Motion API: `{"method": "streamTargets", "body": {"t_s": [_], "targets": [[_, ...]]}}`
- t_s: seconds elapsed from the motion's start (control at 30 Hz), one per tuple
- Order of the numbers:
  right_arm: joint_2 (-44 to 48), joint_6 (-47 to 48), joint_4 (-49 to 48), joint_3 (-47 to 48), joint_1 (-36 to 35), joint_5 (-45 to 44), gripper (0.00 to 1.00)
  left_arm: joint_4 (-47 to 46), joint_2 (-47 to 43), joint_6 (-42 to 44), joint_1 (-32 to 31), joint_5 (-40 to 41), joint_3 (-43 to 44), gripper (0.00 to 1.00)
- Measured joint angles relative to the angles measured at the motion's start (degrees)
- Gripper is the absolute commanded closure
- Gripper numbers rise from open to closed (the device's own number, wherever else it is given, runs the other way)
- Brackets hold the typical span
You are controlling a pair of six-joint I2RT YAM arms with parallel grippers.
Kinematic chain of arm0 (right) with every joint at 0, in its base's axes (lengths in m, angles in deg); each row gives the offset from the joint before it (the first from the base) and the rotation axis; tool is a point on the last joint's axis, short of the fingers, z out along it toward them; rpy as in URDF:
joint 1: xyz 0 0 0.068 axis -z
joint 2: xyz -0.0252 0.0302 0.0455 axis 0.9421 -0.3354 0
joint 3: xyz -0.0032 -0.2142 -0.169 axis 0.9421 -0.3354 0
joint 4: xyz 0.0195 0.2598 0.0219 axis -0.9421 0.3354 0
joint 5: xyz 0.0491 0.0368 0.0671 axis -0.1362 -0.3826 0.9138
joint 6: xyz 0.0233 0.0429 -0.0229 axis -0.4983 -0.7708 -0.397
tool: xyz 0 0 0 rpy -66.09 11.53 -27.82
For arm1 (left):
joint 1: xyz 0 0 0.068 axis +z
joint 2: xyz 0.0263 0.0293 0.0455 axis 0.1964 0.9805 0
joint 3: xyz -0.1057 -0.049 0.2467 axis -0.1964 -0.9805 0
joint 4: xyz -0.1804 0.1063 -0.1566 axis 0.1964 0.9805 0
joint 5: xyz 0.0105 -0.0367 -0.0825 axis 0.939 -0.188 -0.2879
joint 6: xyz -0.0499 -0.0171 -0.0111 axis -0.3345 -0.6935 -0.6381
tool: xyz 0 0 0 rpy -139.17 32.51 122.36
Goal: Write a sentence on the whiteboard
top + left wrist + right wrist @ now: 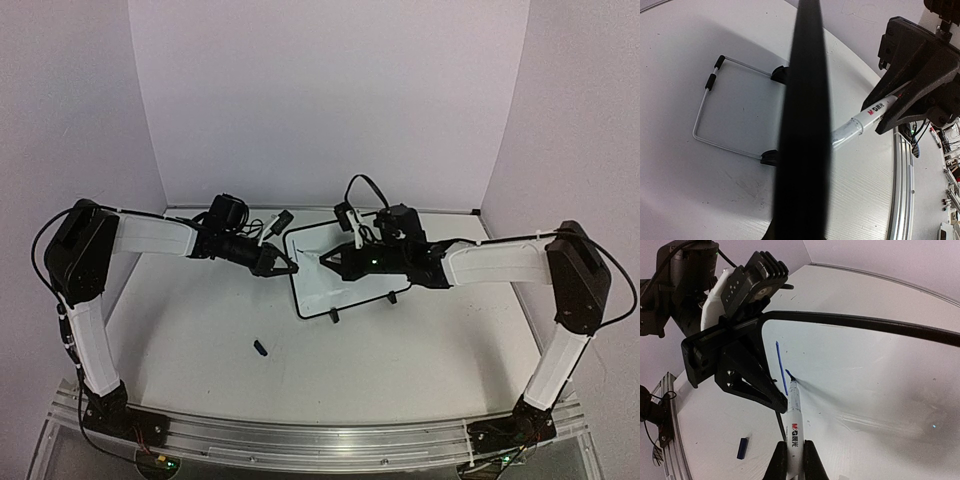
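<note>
While left gripper (288,267) clamps the whiteboard (345,292) edge, right gripper (795,462) pinches the marker (793,415); sentence (781,367) barely begun. Next stroke likely needs light contact.

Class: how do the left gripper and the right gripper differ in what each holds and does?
The left gripper clamps the whiteboard's frame edge; the right gripper grips a marker. The left meets the board's side; the right faces its white surface, marker tip touching. Both are shut.

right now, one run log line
left gripper: shut on whiteboard | right gripper: shut on marker | tip on whiteboard beside blue stroke
</note>
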Motion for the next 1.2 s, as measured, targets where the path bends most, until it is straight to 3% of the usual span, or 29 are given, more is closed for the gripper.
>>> {"method": "streamTargets", "body": {"t_s": [0.57,1.2], "targets": [[4.3,0.0,-1.5,-1.8,0.2,0.3,1.00,0.0,0.0,0.0,0.0,-0.2,0.0,1.00],[0.9,0.1,-1.0,1.4,0.2,-1.8,1.00,0.0,0.0,0.0,0.0,-0.2,0.0,1.00]]}}
